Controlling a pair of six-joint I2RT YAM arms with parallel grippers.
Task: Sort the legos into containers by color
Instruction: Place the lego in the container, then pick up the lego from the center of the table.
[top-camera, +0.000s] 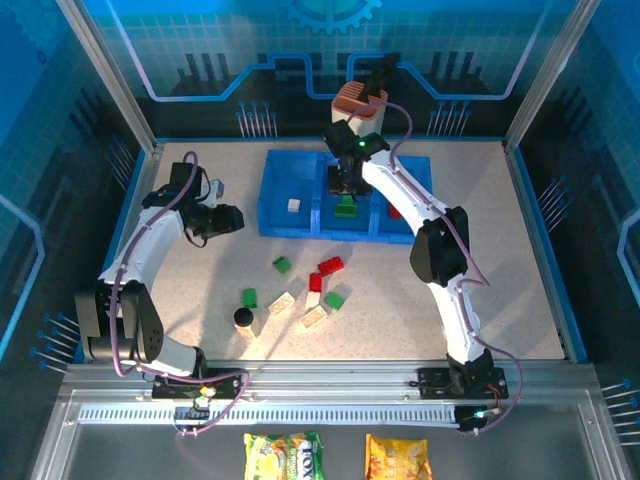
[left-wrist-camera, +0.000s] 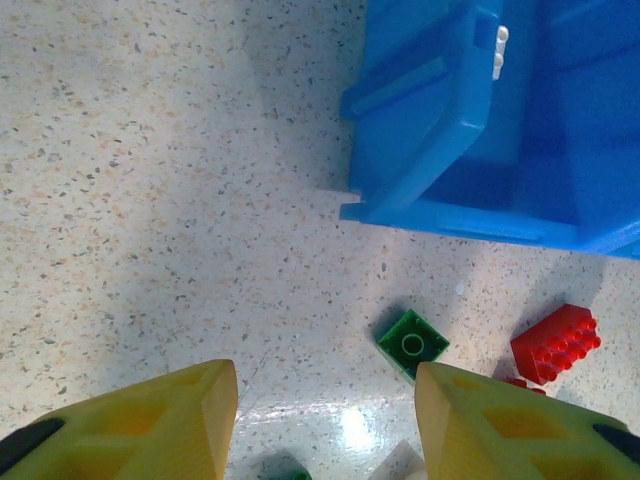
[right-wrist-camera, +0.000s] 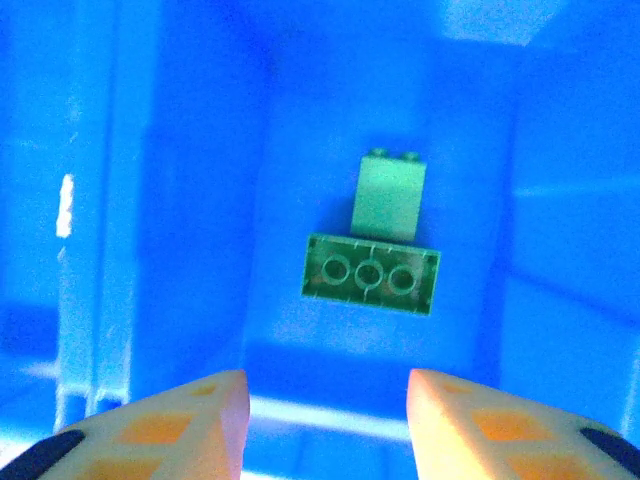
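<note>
Tray (top-camera: 285, 180), blue, translucent, three open compartments side by side, at 12 o'clock on the speckled desk (top-camera: 500, 270).

Contents:
- Left compartment: one cream brick (top-camera: 293, 205).
- Middle compartment: two green bricks. One is a long brick (right-wrist-camera: 370, 273) with its hollow side toward the right wrist camera. The other is a paler upright brick (right-wrist-camera: 389, 197), touching it at its 12 o'clock.
- Right compartment: a red piece (top-camera: 395, 212), partly hidden behind the right arm.

Loose legos, on the desk at 6 o'clock of the tray:
- Nearest the tray: small green brick (top-camera: 282, 265) and long red brick (top-camera: 330, 265).
- Below the long red brick: second red brick (top-camera: 316, 282).
- Further toward 6 o'clock: green brick (top-camera: 249, 297), cream brick (top-camera: 281, 303), green brick (top-camera: 335, 299) and cream brick (top-camera: 314, 316).

Black cylinder (top-camera: 243, 317), just at 6 o'clock of the leftmost green brick.

Right fingers (right-wrist-camera: 160, 425), orange-tinted, released and empty, hanging over the middle compartment.

Left fingers (left-wrist-camera: 170, 420), yellow, released and empty, above bare desk at 9 o'clock of the tray. In the left wrist view the small green brick and long red brick lie toward 4 o'clock.

Cup holder (top-camera: 358, 105), orange and white, at 12 o'clock beyond the tray.

Snack packets (top-camera: 285, 455), two, at 6 o'clock below the arm bases.
</note>
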